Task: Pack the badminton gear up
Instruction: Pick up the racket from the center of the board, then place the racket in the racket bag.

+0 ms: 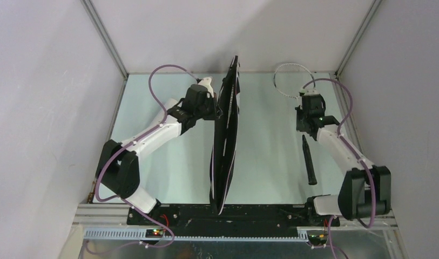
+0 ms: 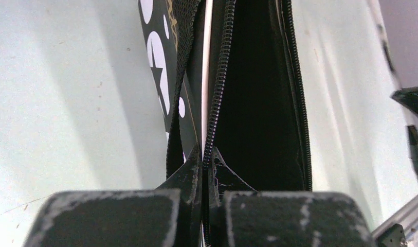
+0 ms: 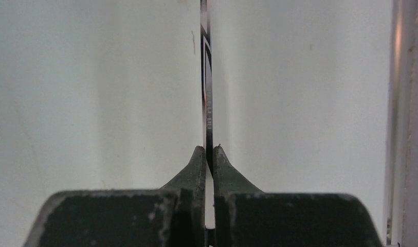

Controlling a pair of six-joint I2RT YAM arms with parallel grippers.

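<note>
Here, one bag (image 1: 227, 135) (upright), one racket (image 1: 309, 160)

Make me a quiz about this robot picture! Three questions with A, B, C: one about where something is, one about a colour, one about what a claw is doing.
1. Where on the pale green table does the black racket-shaped fabric bag stand? A far left corner; B the middle; C right edge.
2. What colour is the handle of the thin silver-framed racket? A black; B red; C yellow.
3. What is the right claw doing? A wide open; B holding the bag; C shut on the racket's shaft.
Answers: 1 B, the top view shows it upright on its edge mid-table. 2 A, the handle looks black from above. 3 C, it pinches the thin shaft.
</note>
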